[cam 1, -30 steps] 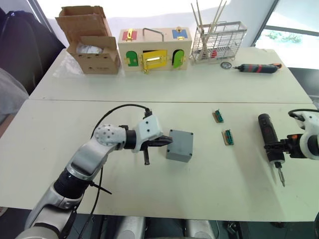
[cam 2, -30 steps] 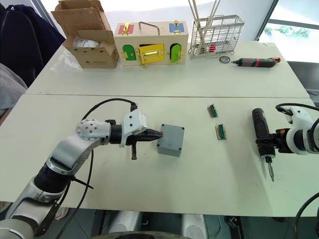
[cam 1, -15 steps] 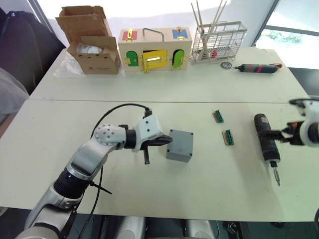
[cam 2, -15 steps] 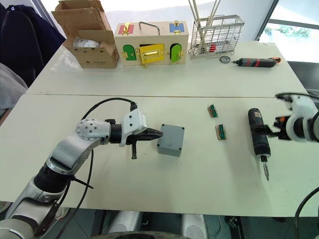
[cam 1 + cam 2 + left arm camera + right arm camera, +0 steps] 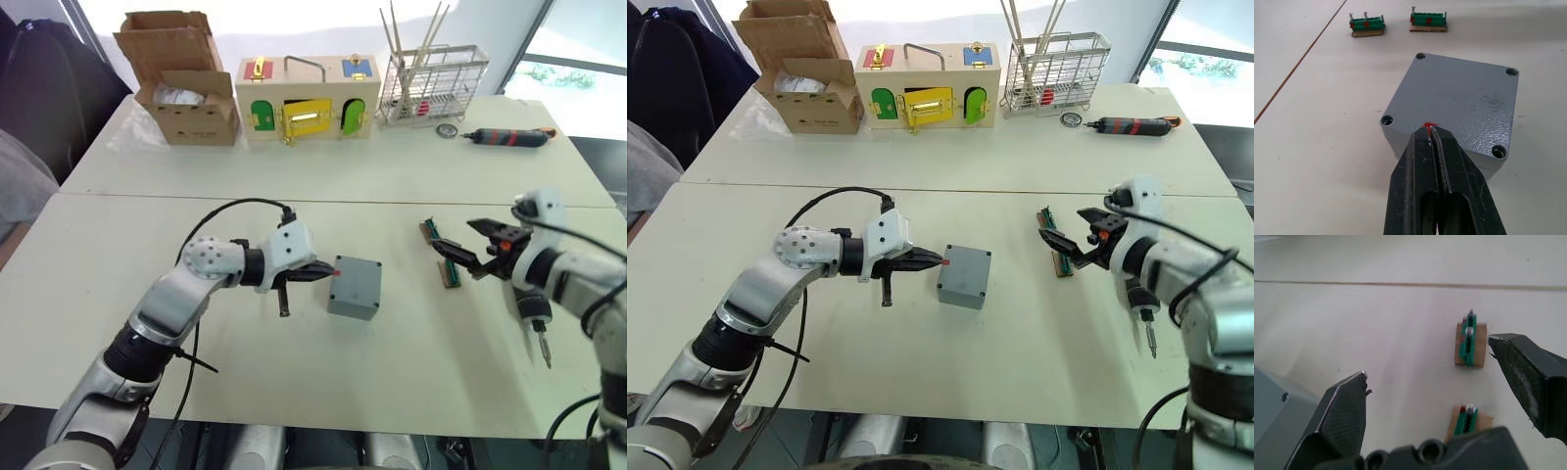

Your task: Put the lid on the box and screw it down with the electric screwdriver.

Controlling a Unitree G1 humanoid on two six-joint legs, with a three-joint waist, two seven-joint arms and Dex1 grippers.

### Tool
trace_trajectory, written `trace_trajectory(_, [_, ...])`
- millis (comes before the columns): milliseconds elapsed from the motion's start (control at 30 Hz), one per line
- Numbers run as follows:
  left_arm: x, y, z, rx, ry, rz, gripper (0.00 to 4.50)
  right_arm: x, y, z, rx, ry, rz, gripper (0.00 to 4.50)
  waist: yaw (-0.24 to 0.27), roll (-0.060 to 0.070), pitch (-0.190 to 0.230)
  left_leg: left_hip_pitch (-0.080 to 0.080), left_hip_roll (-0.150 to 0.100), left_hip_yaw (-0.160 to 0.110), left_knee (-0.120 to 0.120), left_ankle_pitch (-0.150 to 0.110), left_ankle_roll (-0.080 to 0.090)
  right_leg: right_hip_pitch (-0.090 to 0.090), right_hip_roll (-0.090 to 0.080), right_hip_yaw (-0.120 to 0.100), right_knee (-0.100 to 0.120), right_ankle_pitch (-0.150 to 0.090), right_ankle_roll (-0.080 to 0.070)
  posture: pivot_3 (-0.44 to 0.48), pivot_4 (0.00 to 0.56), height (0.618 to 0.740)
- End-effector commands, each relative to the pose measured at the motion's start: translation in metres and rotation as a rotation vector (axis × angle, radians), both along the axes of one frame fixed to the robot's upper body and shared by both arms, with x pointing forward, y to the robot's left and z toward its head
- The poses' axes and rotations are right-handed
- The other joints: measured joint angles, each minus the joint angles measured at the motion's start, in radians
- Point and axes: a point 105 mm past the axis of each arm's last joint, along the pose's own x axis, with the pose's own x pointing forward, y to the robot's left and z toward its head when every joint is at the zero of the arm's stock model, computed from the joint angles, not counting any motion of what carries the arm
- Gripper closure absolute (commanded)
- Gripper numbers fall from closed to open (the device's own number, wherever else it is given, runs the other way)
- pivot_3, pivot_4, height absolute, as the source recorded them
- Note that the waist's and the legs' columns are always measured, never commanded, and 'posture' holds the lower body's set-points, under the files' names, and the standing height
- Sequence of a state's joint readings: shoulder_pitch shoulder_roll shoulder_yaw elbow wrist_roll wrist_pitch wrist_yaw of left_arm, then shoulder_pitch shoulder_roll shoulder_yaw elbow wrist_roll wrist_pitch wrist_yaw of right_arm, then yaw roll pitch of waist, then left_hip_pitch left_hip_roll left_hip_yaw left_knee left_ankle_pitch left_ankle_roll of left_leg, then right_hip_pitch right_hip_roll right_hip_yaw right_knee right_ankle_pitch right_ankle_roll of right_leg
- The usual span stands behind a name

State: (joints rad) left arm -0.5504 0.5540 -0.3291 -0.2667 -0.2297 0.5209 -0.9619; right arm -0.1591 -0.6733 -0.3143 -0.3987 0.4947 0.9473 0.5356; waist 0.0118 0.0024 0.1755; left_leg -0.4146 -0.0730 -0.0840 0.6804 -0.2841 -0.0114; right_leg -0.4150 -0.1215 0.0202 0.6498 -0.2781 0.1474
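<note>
nearest you, at about 4 o'clock on the near table [image 5: 392,372], lies the electric screwdriver [image 5: 532,311], largely hidden behind your right arm, with its metal bit pointing toward the near edge. your right gripper [image 5: 472,245] hovers off to its left, released, its two black fingers [image 5: 1344,413] spread wide and grasping nothing. the gripper reaches toward 9 o'clock over two small green screw holders [image 5: 450,271] on brown bases, one beyond the other; in the right wrist view they sit between the spread fingers.

near the table's centre sits the box [image 5: 354,288], a grey enclosure with the lid [image 5: 1459,100] already resting on top; four screw holes mark the lid's corners. a small red mark [image 5: 1428,126] shows on the side facing 9 o'clock. your left gripper [image 5: 327,273] comes in from 9 o'clock, clenched with nothing between the fingers, and its tips meet that red mark at the box's upper edge.

beyond the seam between the tables, the far table [image 5: 323,162] carries, from 11 o'clock to 1 o'clock, an open cardboard box [image 5: 181,83], a wooden box with coloured doors [image 5: 307,96] and a wire rack [image 5: 434,83] holding thin sticks. a slimmer red-and-black screwdriver [image 5: 507,138] lies at 2 o'clock, beside a small round object [image 5: 448,130].
</note>
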Motion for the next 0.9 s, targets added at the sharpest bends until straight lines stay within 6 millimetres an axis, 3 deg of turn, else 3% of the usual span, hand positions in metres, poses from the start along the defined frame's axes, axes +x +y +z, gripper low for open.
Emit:
trace_trajectory(33, [-0.001, 0.000, 0.016, -0.025, -0.040, -0.020, 4.50, 0.000, 0.000, 0.011, -0.015, -0.084, -0.028, 0.02, -0.002, 0.000, 0.000, 0.000, 0.000, 0.000, 0.000, 0.000, 0.000, 0.000, 0.000, 0.000, 0.000, 0.000, 0.000, 0.000, 0.150, 0.731])
trace_trajectory(167, [-0.009, -0.004, 0.028, -0.080, -0.002, -0.074, 4.50, -0.003, -0.005, -0.008, 0.016, -0.025, -0.077, 0.02, -0.004, 0.000, 0.000, 0.002, 0.000, 0.001, 0.000, 0.000, 0.000, 0.001, 0.000, 0.001, 0.000, 0.000, 0.000, 0.000, 0.150, 0.731])
trace_trajectory(300, [-0.011, -0.002, 0.029, -0.080, 0.018, -0.078, 4.50, 0.000, -0.005, -0.013, 0.029, -0.024, -0.089, 1.05, -0.003, 0.000, 0.000, 0.002, 0.000, 0.001, 0.000, 0.000, 0.000, 0.001, 0.000, 0.001, 0.000, 0.000, 0.000, 0.000, 0.150, 0.731])
trace_trajectory(633, [-0.011, -0.001, 0.025, -0.074, 0.037, -0.071, 4.50, 0.008, -0.008, -0.014, 0.032, -0.029, -0.117, 1.05, -0.003, 0.000, 0.000, 0.003, 0.000, 0.001, 0.000, 0.000, 0.000, 0.002, 0.000, 0.001, 0.000, 0.000, 0.000, 0.000, 0.150, 0.731])
trace_trajectory(767, [-0.013, -0.001, 0.022, -0.062, 0.040, -0.076, 4.50, 0.010, -0.008, -0.014, 0.030, -0.030, -0.113, 1.95, -0.002, 0.000, 0.000, 0.003, 0.000, 0.001, 0.000, 0.000, 0.000, 0.002, 0.000, 0.001, 0.000, 0.000, 0.000, 0.000, 0.150, 0.731])
trace_trajectory(900, [-0.013, -0.001, 0.020, -0.056, 0.039, -0.074, 4.50, 0.012, -0.006, -0.018, 0.019, -0.017, -0.106, 3.76, -0.003, 0.000, 0.000, 0.003, 0.000, 0.001, 0.000, 0.000, 0.000, 0.002, 0.000, 0.001, 0.000, 0.000, 0.000, 0.000, 0.150, 0.731])
